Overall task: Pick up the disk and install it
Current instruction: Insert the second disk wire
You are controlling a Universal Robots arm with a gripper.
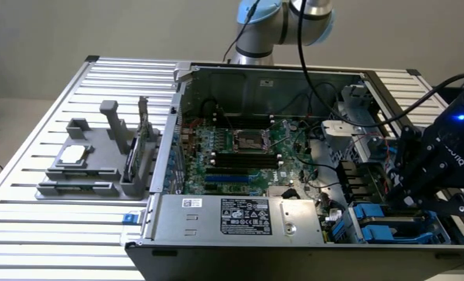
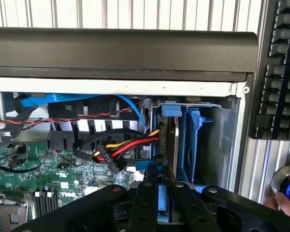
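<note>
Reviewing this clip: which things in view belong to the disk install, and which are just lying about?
In the job: gripper, closed on the disk; drive bay of the computer case.
Lying about: grey parts holder; keyboard; power supply box.

Robotics lab / test bench indicated. Opened PC tower (image 1: 294, 175) laid on side on slotted aluminium table (image 1: 29, 234), motherboard (image 1: 240, 149) exposed. Grey 3D-printed-looking parts fixture (image 1: 99, 158) placed beside case. Robot arm base (image 1: 283, 23) mounted at table's far edge. Keyboard (image 2: 280, 67) noted next to case. Plain beige wall (image 1: 60, 29) behind; no household furnishings-type items observed.
</note>
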